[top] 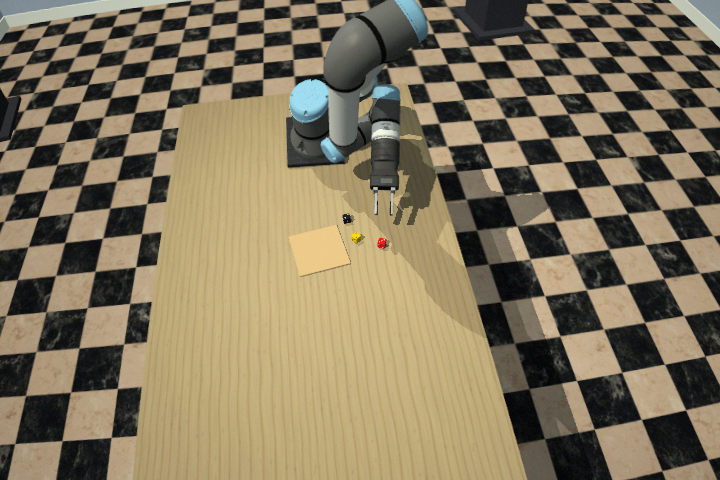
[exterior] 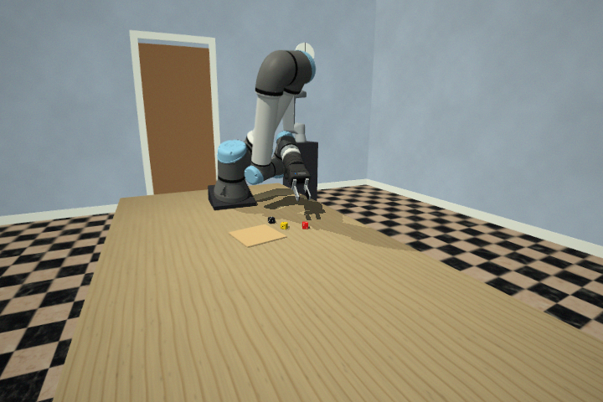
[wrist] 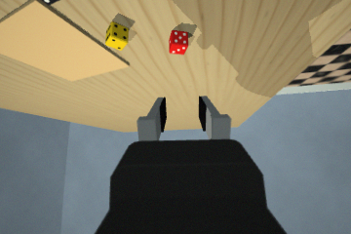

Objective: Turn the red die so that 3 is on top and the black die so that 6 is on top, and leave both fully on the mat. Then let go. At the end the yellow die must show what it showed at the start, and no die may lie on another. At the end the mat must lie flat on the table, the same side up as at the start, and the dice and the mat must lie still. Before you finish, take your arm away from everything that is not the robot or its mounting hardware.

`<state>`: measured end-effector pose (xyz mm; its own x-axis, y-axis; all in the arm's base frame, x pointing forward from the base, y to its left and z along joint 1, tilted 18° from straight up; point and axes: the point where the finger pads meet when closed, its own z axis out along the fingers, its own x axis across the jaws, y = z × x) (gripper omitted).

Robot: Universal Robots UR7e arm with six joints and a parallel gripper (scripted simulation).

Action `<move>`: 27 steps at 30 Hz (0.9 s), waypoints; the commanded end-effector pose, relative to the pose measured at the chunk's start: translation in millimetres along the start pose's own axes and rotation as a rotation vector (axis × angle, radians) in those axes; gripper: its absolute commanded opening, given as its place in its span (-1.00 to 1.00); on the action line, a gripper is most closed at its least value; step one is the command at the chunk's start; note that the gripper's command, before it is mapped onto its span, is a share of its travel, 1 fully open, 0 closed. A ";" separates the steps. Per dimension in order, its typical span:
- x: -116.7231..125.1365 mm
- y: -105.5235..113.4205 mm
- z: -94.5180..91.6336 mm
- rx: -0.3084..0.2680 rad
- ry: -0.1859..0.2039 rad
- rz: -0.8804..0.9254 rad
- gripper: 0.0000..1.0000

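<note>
Still in approach: mat bare at left, black die, yellow die and red die all off it on the table, gripper hovering partly open, empty; next looks like descending onto the red die

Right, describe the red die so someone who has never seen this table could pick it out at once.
Start at the arm's dark base plate at the far end of the long wooden table, then come forward to the tan mat. Three small dice lie beside it, off the mat; the red die is the one farthest from it, past the yellow die, nearest below the open pincer.
</note>
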<state>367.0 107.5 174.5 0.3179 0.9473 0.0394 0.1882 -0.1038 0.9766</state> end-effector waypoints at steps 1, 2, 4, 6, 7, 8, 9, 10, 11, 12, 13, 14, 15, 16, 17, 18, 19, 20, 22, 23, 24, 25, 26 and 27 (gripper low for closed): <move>-1.1 0.6 0.5 0.041 -0.001 -0.002 0.40; -1.2 0.9 0.6 0.049 -0.001 -0.002 0.40; -1.6 1.4 0.8 0.066 -0.001 -0.002 0.40; -2.2 1.6 0.7 0.085 -0.001 -0.001 0.40; -2.2 1.6 0.7 0.085 -0.001 -0.001 0.40; -2.2 1.6 0.7 0.085 -0.001 -0.001 0.40; -2.6 1.7 0.6 0.094 -0.001 0.000 0.40; -2.7 1.9 0.7 0.104 -0.002 0.000 0.40; -2.3 2.5 1.6 0.114 -0.001 -0.001 0.40; -2.0 3.1 2.4 0.124 -0.001 -0.001 0.40; -1.7 3.7 3.1 0.135 -0.001 -0.002 0.40; -1.5 4.3 3.7 0.146 -0.001 -0.002 0.40; -1.3 4.9 4.2 0.157 -0.001 -0.002 0.40; -1.2 5.6 4.6 0.168 -0.001 -0.002 0.40; -1.2 6.2 4.9 0.180 -0.001 -0.002 0.40; -1.3 6.8 5.1 0.192 -0.001 -0.002 0.40; -1.5 7.4 5.1 0.204 -0.001 -0.002 0.40; -1.8 7.9 4.9 0.217 -0.001 -0.001 0.40; -2.1 9.1 5.0 0.243 -0.002 0.000 0.40; -1.7 9.8 6.1 0.258 -0.002 -0.001 0.40; -1.7 9.8 6.1 0.258 -0.002 -0.001 0.40; -1.7 9.8 6.1 0.258 -0.002 -0.001 0.40; -1.4 10.6 7.1 0.272 -0.002 -0.002 0.40; -1.2 11.5 7.8 0.287 -0.002 -0.002 0.40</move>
<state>372.7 102.1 186.3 0.3202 0.9464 0.0427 0.3826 -0.1704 0.9081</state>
